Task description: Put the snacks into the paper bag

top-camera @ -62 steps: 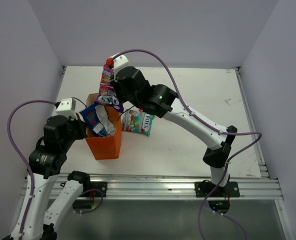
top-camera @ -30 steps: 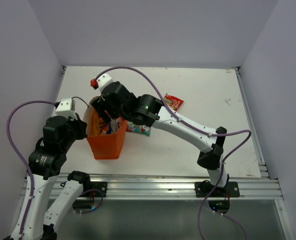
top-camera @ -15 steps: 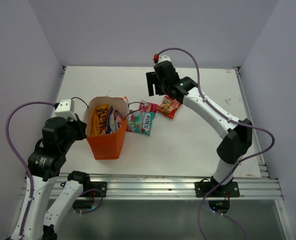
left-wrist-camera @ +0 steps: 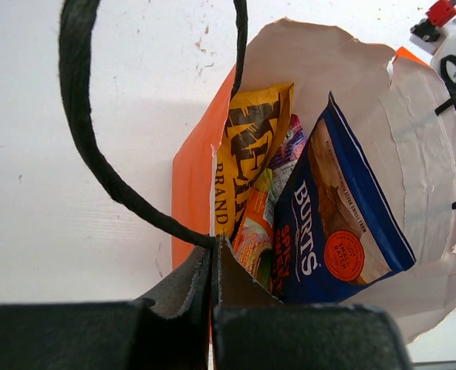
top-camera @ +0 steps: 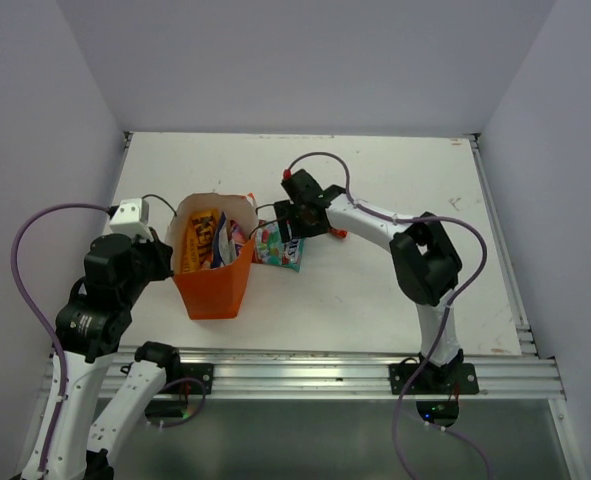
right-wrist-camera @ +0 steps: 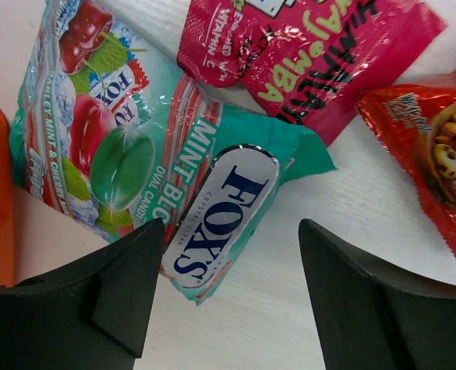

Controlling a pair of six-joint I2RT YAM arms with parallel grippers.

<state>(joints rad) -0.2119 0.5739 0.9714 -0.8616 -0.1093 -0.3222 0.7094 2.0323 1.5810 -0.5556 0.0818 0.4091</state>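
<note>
The orange paper bag stands upright at the table's left. My left gripper is shut on its left rim, where a dark cord handle is attached. Inside stand a yellow packet, a blue Burts packet, a small orange one and a purple one. My right gripper is open and low over the teal Fox's packet, which lies flat just right of the bag. Its jaws straddle the packet's right end. A pink packet and a red packet lie beside it.
The bag's other cord handle droops toward the teal packet. The right arm reaches across the table's middle, its elbow to the right. Grey walls close in three sides. A metal rail runs along the near edge.
The right gripper left the bag's mouth, swung up toward the back of the table, then came down over the teal Fox's packet. The left arm and the bag stayed still.
</note>
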